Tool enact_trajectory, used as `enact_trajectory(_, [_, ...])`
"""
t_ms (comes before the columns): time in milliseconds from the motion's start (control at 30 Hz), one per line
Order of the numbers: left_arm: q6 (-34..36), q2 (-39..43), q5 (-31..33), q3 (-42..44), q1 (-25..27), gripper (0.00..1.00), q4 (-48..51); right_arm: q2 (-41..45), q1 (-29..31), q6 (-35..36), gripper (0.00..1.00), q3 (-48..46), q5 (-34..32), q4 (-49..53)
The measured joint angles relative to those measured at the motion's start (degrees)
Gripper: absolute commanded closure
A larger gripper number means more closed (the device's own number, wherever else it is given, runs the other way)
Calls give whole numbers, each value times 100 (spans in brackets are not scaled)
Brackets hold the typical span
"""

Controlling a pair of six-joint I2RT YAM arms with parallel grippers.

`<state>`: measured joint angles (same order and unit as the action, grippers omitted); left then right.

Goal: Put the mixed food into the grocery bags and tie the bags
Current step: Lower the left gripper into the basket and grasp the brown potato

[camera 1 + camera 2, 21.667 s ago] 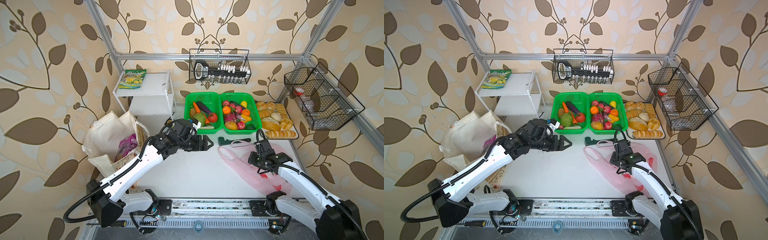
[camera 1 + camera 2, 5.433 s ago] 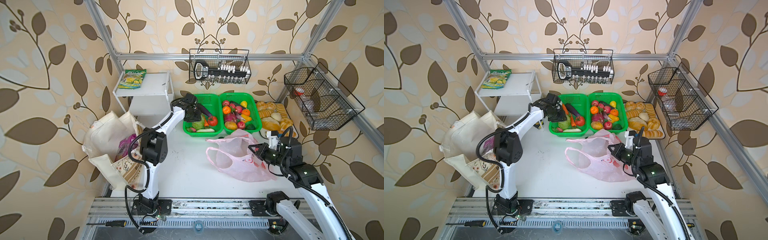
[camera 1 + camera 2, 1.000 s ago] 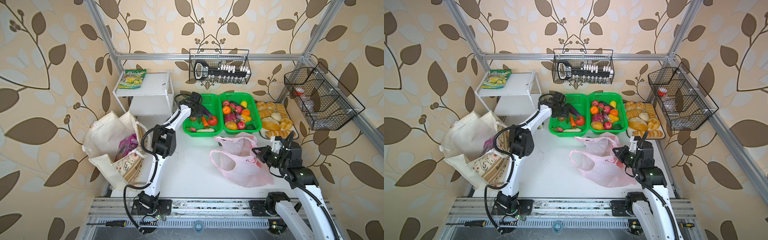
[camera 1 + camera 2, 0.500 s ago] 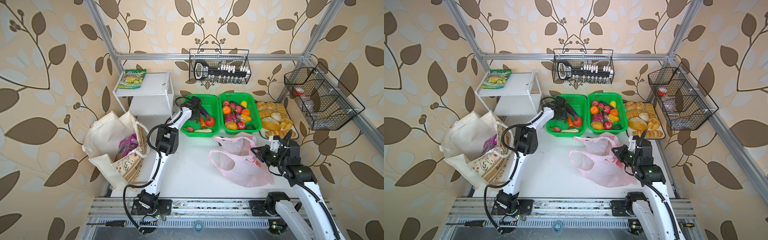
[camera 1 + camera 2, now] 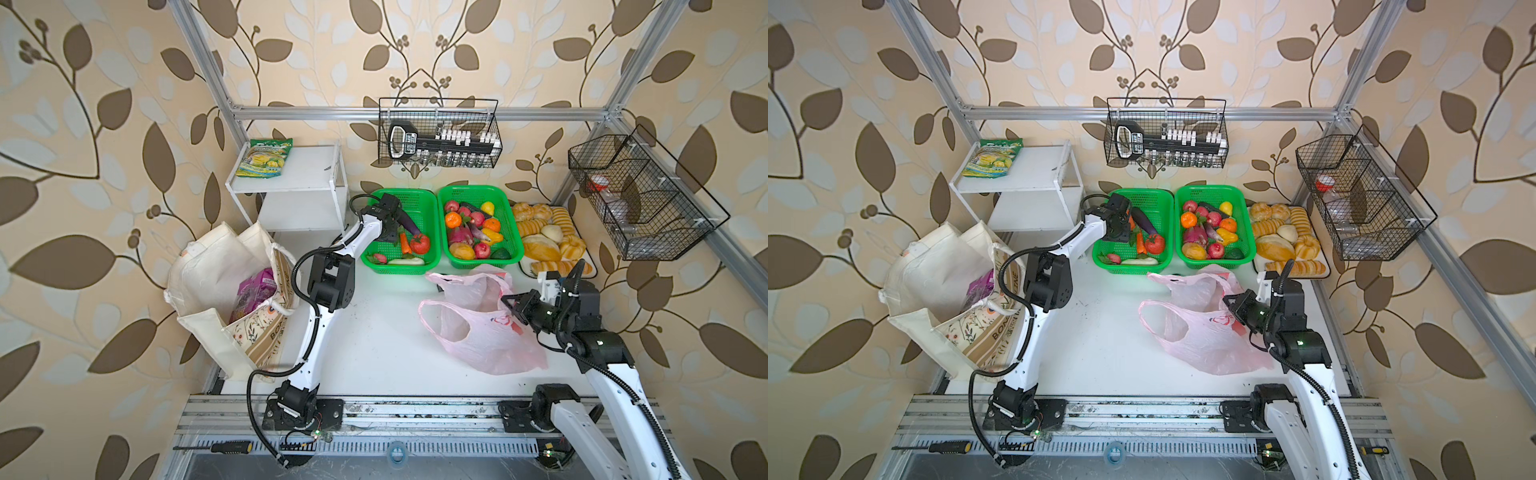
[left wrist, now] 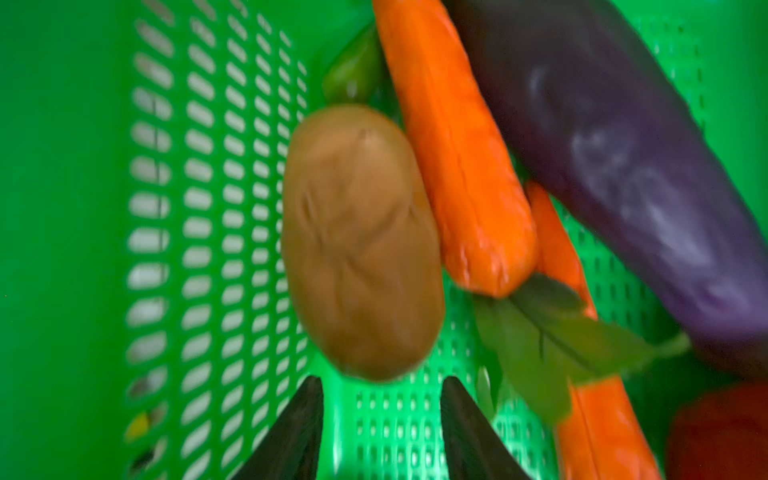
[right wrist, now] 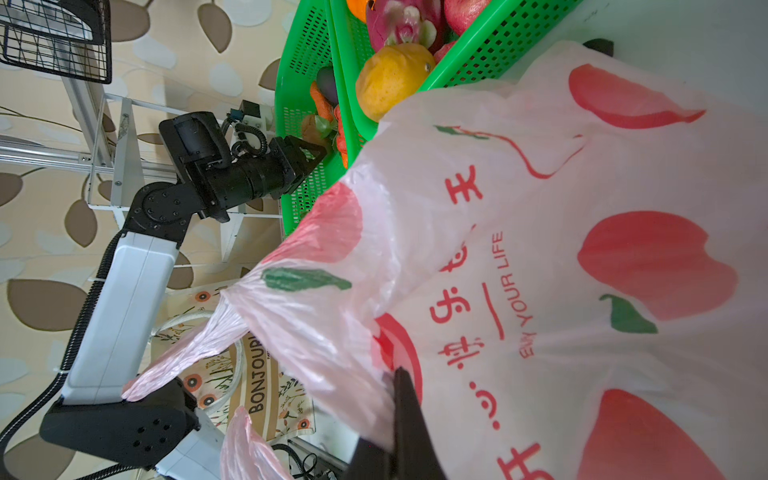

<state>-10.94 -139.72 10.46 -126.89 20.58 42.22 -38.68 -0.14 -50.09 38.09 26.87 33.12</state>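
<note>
My left gripper (image 6: 382, 386) is low inside the left green basket (image 5: 405, 191), open, with nothing between its fingers. The brown potato (image 6: 361, 241) lies on the basket floor just beyond the fingertips. Beside it lie a carrot (image 6: 457, 166) and a purple aubergine (image 6: 615, 166), with the red tomato (image 5: 419, 244) close by. In both top views that gripper (image 5: 1119, 226) covers the potato. My right gripper (image 7: 405, 399) is shut on the rim of the pink plastic bag (image 5: 478, 332), which gapes towards the baskets. The cream tote (image 5: 216, 286) stands at the left and holds the purple packet (image 5: 253, 286).
A second green basket (image 5: 478, 189) of fruit sits beside the first, with bread rolls (image 5: 540, 245) to its right. A white shelf (image 5: 299, 166) at the back left carries a yellow-green snack packet (image 5: 264, 158). Wire baskets (image 5: 440, 137) hang on the back wall and the right wall (image 5: 640, 199).
My left gripper has sunk lower in the left basket over the last second and its jaws have narrowed. The right gripper keeps hold of the pink bag and has barely moved.
</note>
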Motion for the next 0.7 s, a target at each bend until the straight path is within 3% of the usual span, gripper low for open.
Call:
enact_trajectory(200, [-11, 1202, -289, 942, 0, 54, -83, 98, 2, 0, 100, 0, 0, 2])
enact_trajectory(367, [7, 2070, -450, 1742, 0, 35, -337, 142, 2, -7, 100, 0, 17, -11])
enact_trajectory(500, [13, 1952, -415, 1628, 0, 33, -455, 142, 2, -24, 100, -9, 26, -59])
enact_trajectory(700, [33, 815, -210, 232, -7, 32, -479, 90, 0, -35, 100, -15, 74, -155])
